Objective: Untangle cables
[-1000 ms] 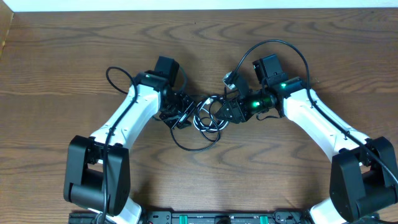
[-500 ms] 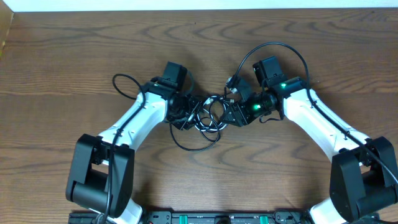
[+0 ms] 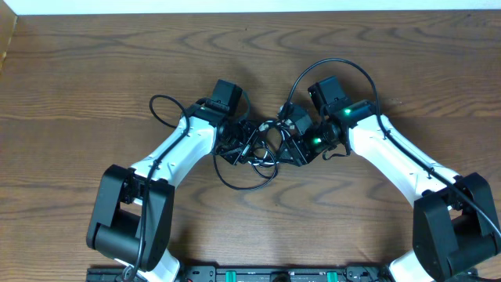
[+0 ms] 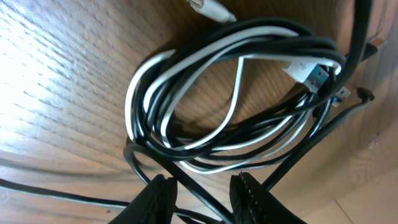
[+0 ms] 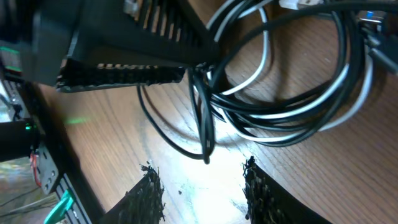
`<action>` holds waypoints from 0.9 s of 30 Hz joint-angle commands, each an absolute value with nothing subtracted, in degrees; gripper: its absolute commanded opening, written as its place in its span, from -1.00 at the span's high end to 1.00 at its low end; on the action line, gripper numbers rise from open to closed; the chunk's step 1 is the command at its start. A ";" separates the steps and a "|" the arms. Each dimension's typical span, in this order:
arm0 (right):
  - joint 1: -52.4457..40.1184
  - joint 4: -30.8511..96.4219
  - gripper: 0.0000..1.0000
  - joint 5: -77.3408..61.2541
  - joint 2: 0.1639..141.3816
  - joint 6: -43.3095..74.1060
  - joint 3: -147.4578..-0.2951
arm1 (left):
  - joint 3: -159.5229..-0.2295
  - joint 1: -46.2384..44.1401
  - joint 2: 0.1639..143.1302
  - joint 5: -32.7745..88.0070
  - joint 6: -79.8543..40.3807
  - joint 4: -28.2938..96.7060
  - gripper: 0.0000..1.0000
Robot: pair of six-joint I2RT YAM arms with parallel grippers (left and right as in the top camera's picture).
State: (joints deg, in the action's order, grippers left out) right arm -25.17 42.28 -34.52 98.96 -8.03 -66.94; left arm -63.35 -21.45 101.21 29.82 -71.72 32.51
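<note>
The cables lie as one tangled coil of black cords and one white cord at the table's middle, between my two arms. A loose black loop trails toward the front. In the left wrist view the coil fills the frame, and a white plug with a blue tip rests on its right side. My left gripper is open, with one black strand crossing slantwise between its fingers, not pinched. My right gripper is open and bare, just short of a hanging black bend of the coil.
The bare wooden table spreads on all sides. Each arm's own thick black wire arches beside it, the left one and the right one. The left gripper's black finger juts into the right wrist view, close over the coil.
The left arm has swung right, bringing its gripper onto the coil's left side. The right gripper has edged toward the front. The coil itself has barely shifted.
</note>
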 commanded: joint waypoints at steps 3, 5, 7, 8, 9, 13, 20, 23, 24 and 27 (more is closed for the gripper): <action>-25.67 43.27 0.17 -30.96 98.91 -9.10 -67.48 | -63.00 -21.74 101.86 31.24 -72.34 32.86 0.28; -25.67 43.62 0.17 -30.26 98.91 -9.10 -67.44 | -63.00 -21.74 101.86 29.85 -72.34 32.86 0.33; -25.67 43.77 0.16 -30.11 98.91 -9.10 -67.40 | -63.00 -21.74 101.89 29.52 -72.31 32.88 0.38; -25.67 43.79 0.15 -30.11 98.91 -9.10 -67.33 | -63.00 -21.74 101.89 29.54 -72.31 32.86 0.41; -25.71 43.83 0.15 -30.11 98.91 -9.10 -67.31 | -63.00 -21.74 101.89 29.54 -72.34 32.88 0.45; -25.93 44.05 0.15 -29.95 98.91 -9.10 -67.20 | -63.00 -21.74 101.89 29.54 -72.36 32.84 0.63; -25.98 44.38 0.13 -29.95 98.91 -9.08 -67.16 | -63.00 -20.38 101.84 38.35 -72.62 27.73 0.86; -25.98 44.40 0.12 -30.59 98.91 -9.08 -67.16 | -63.00 -18.74 101.78 44.69 -76.66 24.60 0.86; -25.98 44.38 0.12 -31.09 98.91 -9.10 -67.16 | -63.00 -18.22 101.78 45.98 -78.00 24.05 0.87; -25.98 44.21 0.17 -33.50 98.91 -9.10 -67.16 | -63.00 -16.64 101.78 49.17 -81.32 22.06 0.86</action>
State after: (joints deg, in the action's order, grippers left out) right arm -25.65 44.29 -30.65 98.96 -8.23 -66.94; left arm -63.33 -18.35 101.21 42.15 -76.34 23.40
